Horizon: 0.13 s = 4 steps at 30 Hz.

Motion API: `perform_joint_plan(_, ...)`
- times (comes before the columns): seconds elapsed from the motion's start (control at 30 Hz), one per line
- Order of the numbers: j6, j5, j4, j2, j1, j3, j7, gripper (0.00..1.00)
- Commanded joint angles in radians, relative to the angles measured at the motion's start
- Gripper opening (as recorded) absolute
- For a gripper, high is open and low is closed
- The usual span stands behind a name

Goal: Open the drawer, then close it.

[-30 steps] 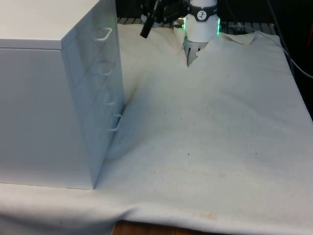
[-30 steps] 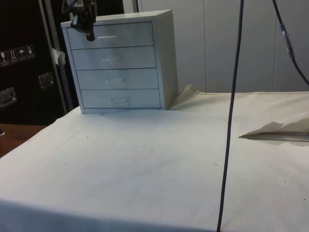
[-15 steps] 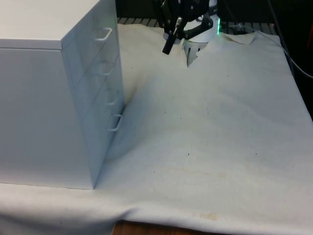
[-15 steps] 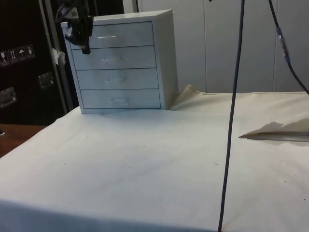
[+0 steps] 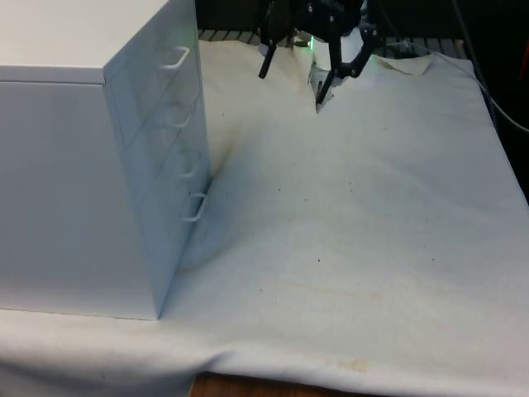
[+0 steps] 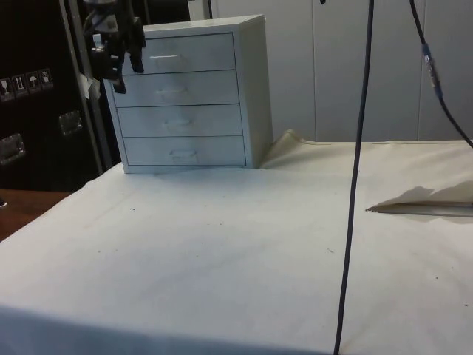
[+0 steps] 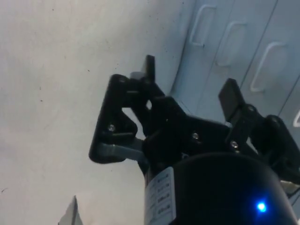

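Note:
A white chest of drawers (image 5: 91, 165) stands at the front view's left, with its handled fronts (image 6: 177, 96) facing the side camera. All of its drawers sit flush and shut; the top drawer's handle (image 6: 164, 56) is a thin wire loop. My black gripper (image 6: 129, 76) hangs in the air in front of the chest's upper drawers, apart from them, near the edge farthest from the robot. Its fingers (image 7: 149, 70) stand wide open with nothing between them. In the front view the gripper (image 5: 293, 83) is off the chest's corner nearest the camera. Several drawer handles (image 7: 232, 44) show beyond the fingers in the wrist view.
The white cloth (image 5: 347, 231) covers the table, with a raised fold (image 6: 421, 203) in the side view and a slit (image 5: 321, 98) near the robot's base. A black cable (image 6: 353, 192) hangs down through the side view. The table's front edge (image 5: 273, 385) shows below.
The gripper was shut and now stands wide open. It has dropped a little and drifted away from the top drawer's front. The chest looks unchanged, drawers shut.

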Motion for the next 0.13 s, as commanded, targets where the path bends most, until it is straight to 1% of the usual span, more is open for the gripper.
perform_joint_plan(0.0,0.009,0.006,-0.004,-0.002,-0.003,0.002,-0.002,0.83)
perform_joint_plan(0.1,0.005,0.004,-0.002,-0.001,-0.002,0.001,-0.001,0.98)
